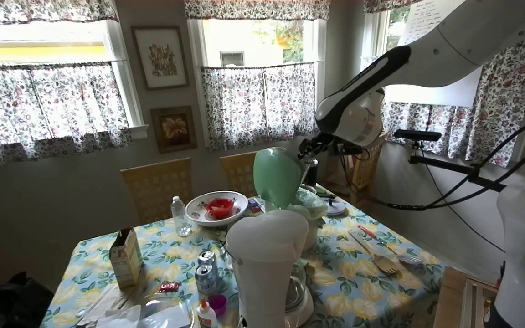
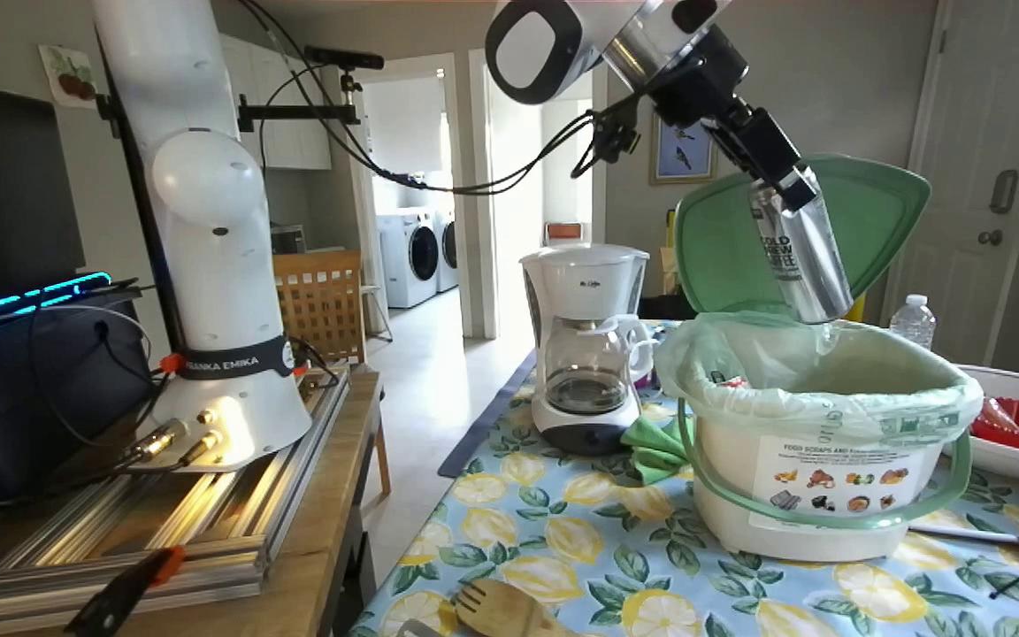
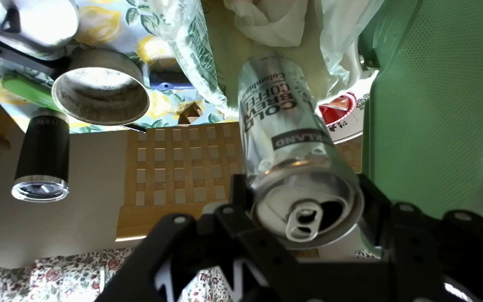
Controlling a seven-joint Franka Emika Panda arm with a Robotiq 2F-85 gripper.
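While the gripper (image 3: 304, 191) clamps the can (image 2: 815, 265) by its top end, tilted above the bin (image 2: 735, 464), the bin's raised lid (image 2: 885, 199) walls off one side. Cloth (image 2: 655, 451) between bin and coffee maker (image 2: 576, 272); bowl (image 1: 197, 209), pan (image 3: 99, 102) near bin.

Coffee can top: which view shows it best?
The wrist view: the coffee can points its top at the camera. An exterior view shows its tilted side instead; in an exterior view the green lid hides most of it.
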